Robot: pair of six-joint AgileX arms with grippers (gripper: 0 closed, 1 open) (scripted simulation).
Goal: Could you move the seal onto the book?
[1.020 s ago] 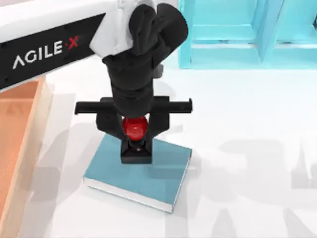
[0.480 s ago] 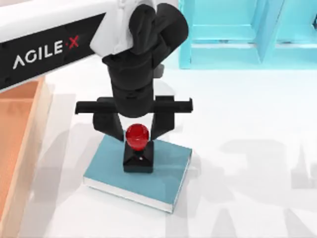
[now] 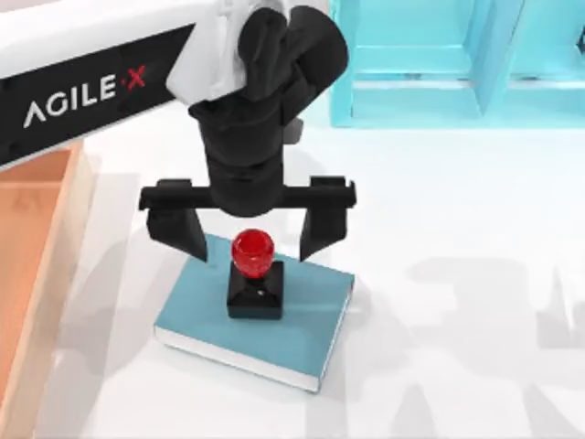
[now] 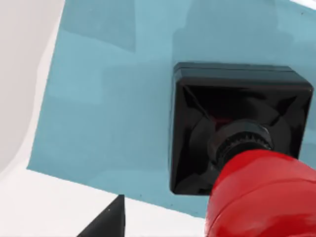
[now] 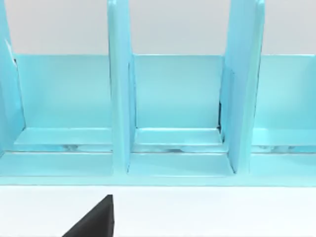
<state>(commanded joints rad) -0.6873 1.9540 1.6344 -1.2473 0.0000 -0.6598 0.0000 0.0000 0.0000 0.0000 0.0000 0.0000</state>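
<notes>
While the left gripper [image 3: 247, 233] hung directly above the book [image 3: 311, 320], its two fingers [image 3: 178, 233] were spread wide, one to each side of the seal [image 3: 252, 274] and touching neither the knob nor the base. The seal stood upright on the teal cover, square black base flat on it and red knob on top, sitting toward the book's far half, about midway from side to side, with clear margin to every edge; the left wrist view confirmed the base [image 4: 237, 123] lay wholly within the cover [image 4: 108, 108]. The book itself lay flat on the white table [image 3: 457, 302], near the table's left side, between an orange-brown tray [image 3: 37, 238] at the left edge and a light cyan shelf unit [image 3: 457, 64] at the back. Judged step: placement done, release complete, retreat not yet begun. The next move called for a straight vertical lift of the left arm so that neither finger clipped the knob, which looked top-heavy and could tip the seal if brushed sideways. The right arm was parked facing the shelf unit [image 5: 173, 108]; a dark finger tip [image 5: 96, 219] showed in its wrist view, but I could not tell its grip state.
</notes>
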